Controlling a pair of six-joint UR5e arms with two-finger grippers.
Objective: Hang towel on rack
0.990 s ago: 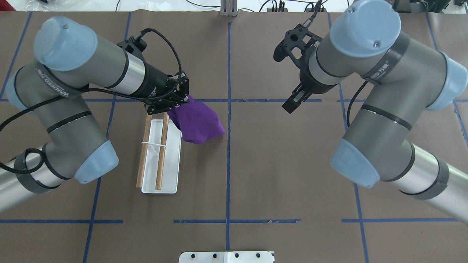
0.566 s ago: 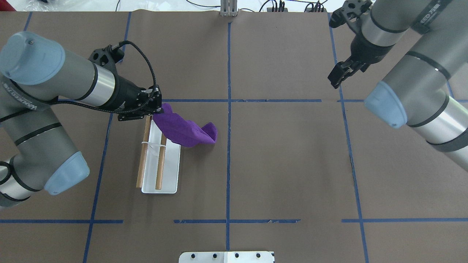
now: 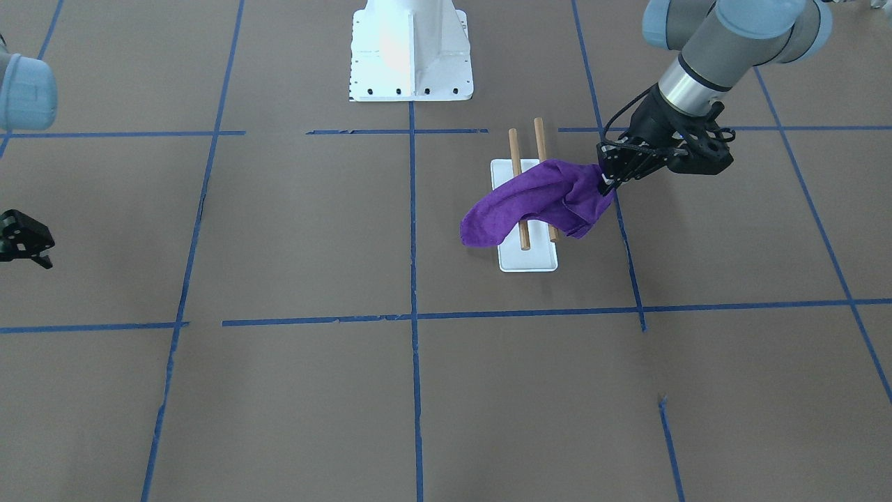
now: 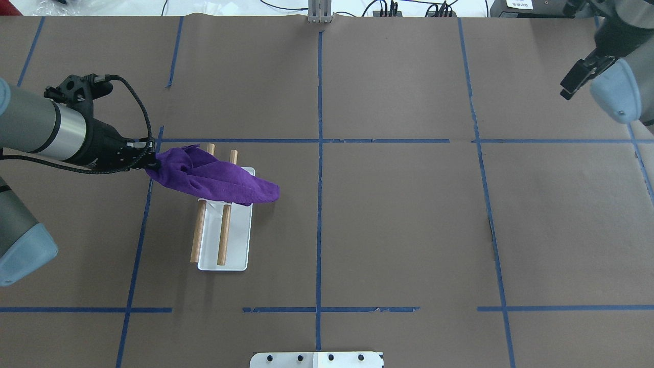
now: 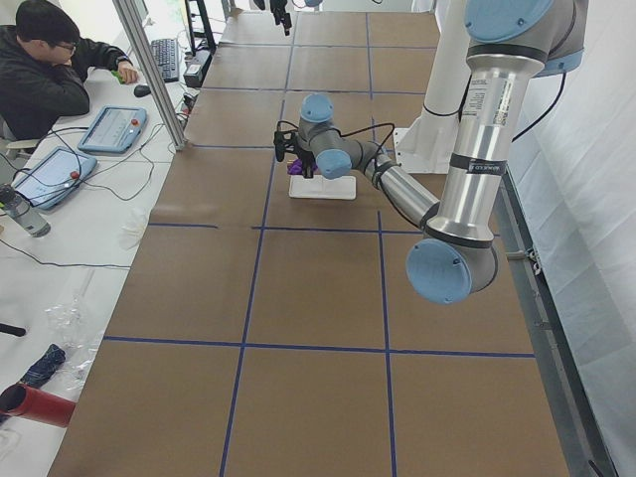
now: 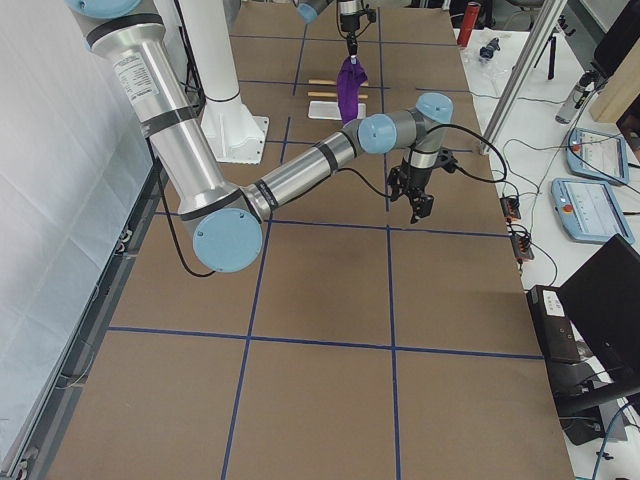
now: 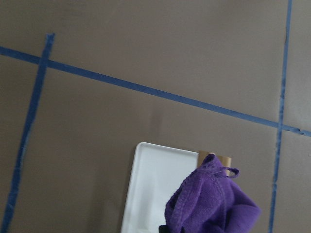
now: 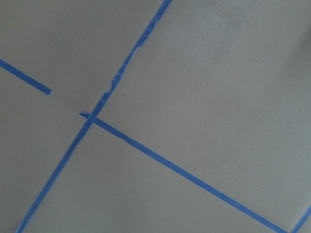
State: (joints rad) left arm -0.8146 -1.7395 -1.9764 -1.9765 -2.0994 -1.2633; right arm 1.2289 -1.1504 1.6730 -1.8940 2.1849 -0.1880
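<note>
The purple towel (image 4: 214,178) lies across both wooden rods of the rack (image 4: 196,235), near their far ends. It also shows in the front view (image 3: 536,199) and the left wrist view (image 7: 214,201). My left gripper (image 4: 149,162) is shut on one end of the towel, just left of the rack and above the table. The towel's other end droops past the right rod over the white base (image 4: 235,245). My right gripper (image 4: 572,84) is empty at the far right edge. Its fingers are open.
The white robot pedestal (image 3: 411,49) stands at the robot's side of the table. Blue tape lines cross the brown table cover (image 4: 398,214). An operator (image 5: 45,79) sits at a side desk with tablets beyond the table's far edge.
My left gripper has moved left, pulling the towel over both rods. My right arm has withdrawn toward the far right edge.
</note>
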